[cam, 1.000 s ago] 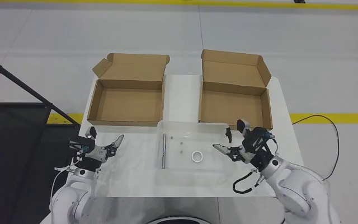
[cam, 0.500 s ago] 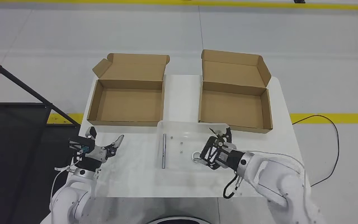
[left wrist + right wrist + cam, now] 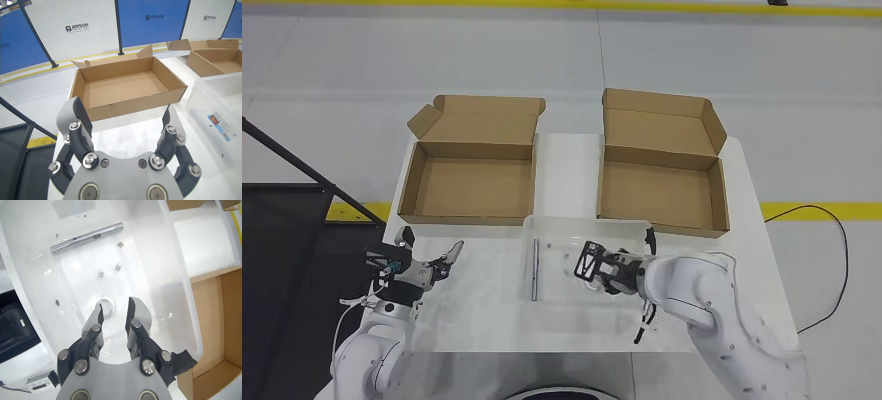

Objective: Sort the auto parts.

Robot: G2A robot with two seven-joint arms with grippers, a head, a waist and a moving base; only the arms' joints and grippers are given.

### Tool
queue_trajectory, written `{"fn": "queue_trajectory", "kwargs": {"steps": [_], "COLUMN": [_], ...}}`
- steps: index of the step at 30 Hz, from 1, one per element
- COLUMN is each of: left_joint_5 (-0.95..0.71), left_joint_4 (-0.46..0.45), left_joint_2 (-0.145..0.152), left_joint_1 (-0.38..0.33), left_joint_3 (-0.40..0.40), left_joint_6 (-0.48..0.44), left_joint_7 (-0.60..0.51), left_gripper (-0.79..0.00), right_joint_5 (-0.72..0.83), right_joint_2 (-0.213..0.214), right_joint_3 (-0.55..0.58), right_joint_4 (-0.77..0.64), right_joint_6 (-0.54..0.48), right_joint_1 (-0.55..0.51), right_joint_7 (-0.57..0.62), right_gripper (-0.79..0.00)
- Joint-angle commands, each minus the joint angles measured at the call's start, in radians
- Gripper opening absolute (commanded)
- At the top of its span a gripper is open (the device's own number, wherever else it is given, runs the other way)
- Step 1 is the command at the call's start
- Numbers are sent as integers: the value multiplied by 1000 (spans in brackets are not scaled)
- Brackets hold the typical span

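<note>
Table [image 3: 482,300]: right hand [image 3: 115,306] spread inside bin [image 3: 186,279], seemingly over ring [image 3: 112,310].

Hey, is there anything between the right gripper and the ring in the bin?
Nothing visible. The open right gripper hangs right over the ring, one finger above its hole, the other outside its rim. The two bolts and the rod lie farther along the bin, clear of it.
</note>
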Motion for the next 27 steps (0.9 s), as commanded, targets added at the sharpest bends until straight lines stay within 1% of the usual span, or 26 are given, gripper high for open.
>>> {"fn": "queue_trajectory", "kwargs": {"steps": [1,6,12,15,17,27], "left_joint_5": [0,0,0,0,0,0], "left_joint_4": [0,0,0,0,0,0], "left_joint_2": [0,0,0,0,0,0], "left_joint_1": [0,0,0,0,0,0], "left_joint_3": [0,0,0,0,0,0], "left_joint_6": [0,0,0,0,0,0], "left_joint_7": [0,0,0,0,0,0], "left_gripper": [0,0,0,0,0,0], "right_joint_5": [8,31,67,76,80,85], "right_joint_2": [-3,-12,-22,-26,-27,-31], "right_joint_3": [-21,-66,-108,-123,-129,-158], "right_joint_4": [25,73,143,163,174,230], "right_joint_6": [2,22,50,54,54,55], "right_joint_1": [25,70,119,135,141,166], "right_joint_7": [37,69,100,100,96,83], "right_gripper": [-471,-480,-536,-560,-560,-616]}}
